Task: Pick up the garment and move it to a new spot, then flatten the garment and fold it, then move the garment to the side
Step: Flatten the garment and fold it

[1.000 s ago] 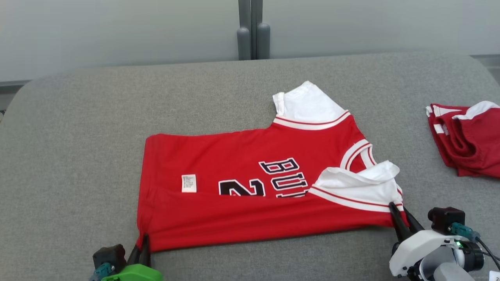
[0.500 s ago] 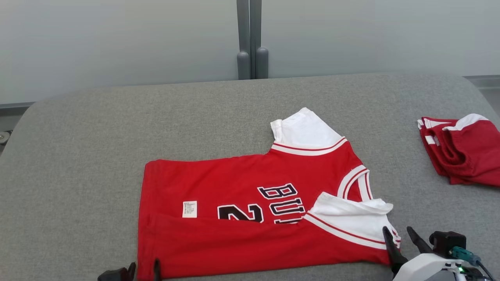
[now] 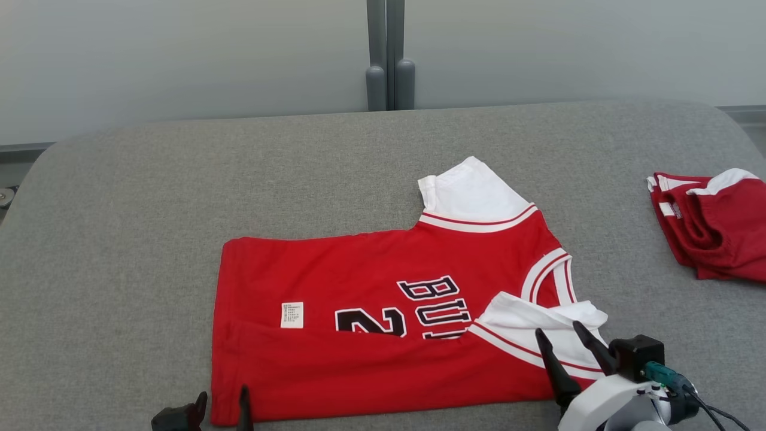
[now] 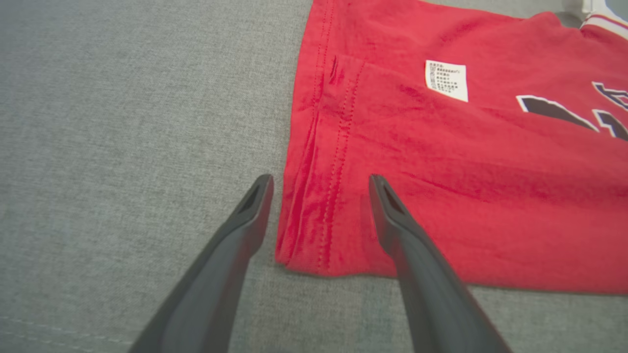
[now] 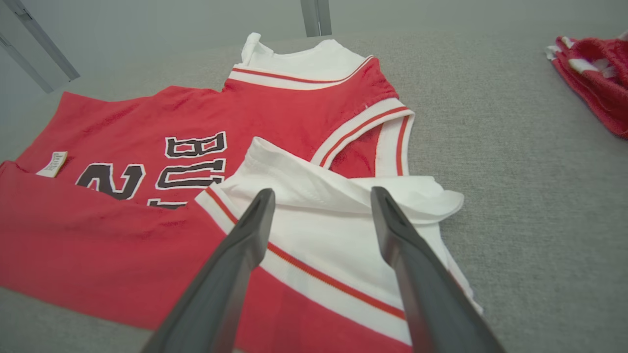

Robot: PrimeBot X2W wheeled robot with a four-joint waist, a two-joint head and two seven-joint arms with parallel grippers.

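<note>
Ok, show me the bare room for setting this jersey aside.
Widest: grey cushion left of the jersey hem. A long band is free behind the jersey, up to the wall. A narrower gap lies between its collar and the red pile. Crowded: the near edge, where left gripper and right gripper stand open at the jersey.

Left pincer spread wide, right pincer likewise
</note>
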